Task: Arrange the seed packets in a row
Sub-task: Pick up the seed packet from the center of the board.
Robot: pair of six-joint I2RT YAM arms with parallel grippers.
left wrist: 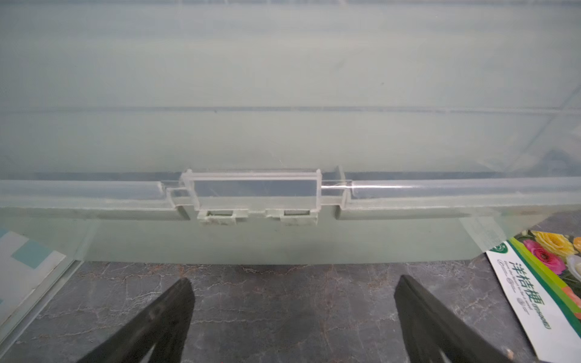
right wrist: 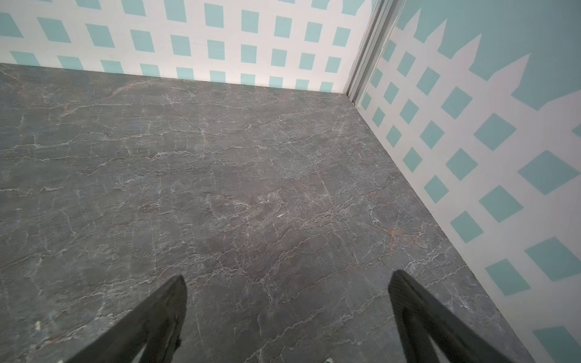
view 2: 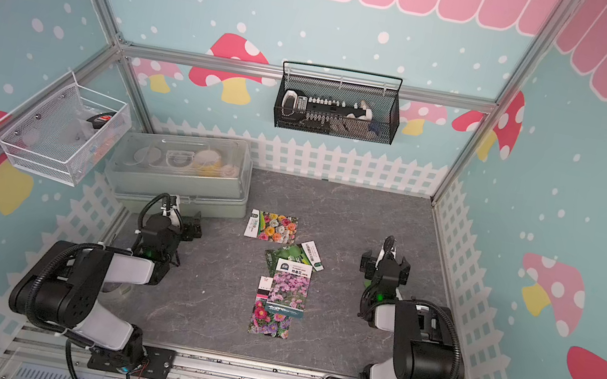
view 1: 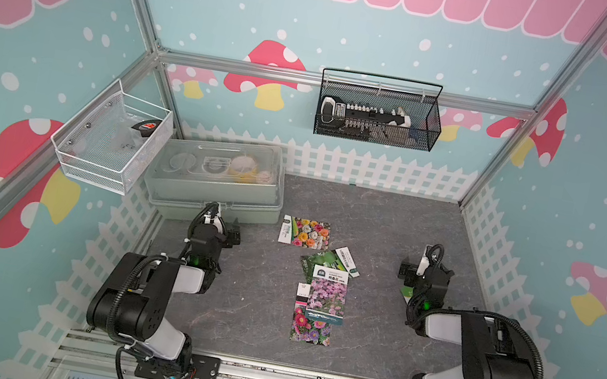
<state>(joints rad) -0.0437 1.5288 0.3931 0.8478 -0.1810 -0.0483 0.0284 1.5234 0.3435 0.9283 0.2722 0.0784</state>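
Left gripper [left wrist: 293,278] and right gripper [right wrist: 288,274]: jaws stood wide apart, both empty, above grey marbled tabletop [right wrist: 220,157]. Seed packets [view 1: 327,296]: unaligned mid-table, three overlapping, one apart near lidded translucent box [view 1: 217,179]. Walls [view 1: 363,32]: mushroom and picket-fence print.

The purple flower packet [view 1: 327,300] lies on top of two others. It hides part of the green leaf packet [view 1: 312,261] and part of the red flower packet [view 1: 311,329]. A small green corner [view 1: 407,292] peeks out from under the right arm [view 1: 430,284]; the rest is hidden. In a top view the tape roll [view 2: 118,295] is mostly under the left arm [view 2: 119,267]. In the left wrist view the rose packet [left wrist: 534,283] is cut off by the picture's edge. The things inside the clear box [view 1: 248,206] look blurry. The words on the packets are too small to read in both top views.
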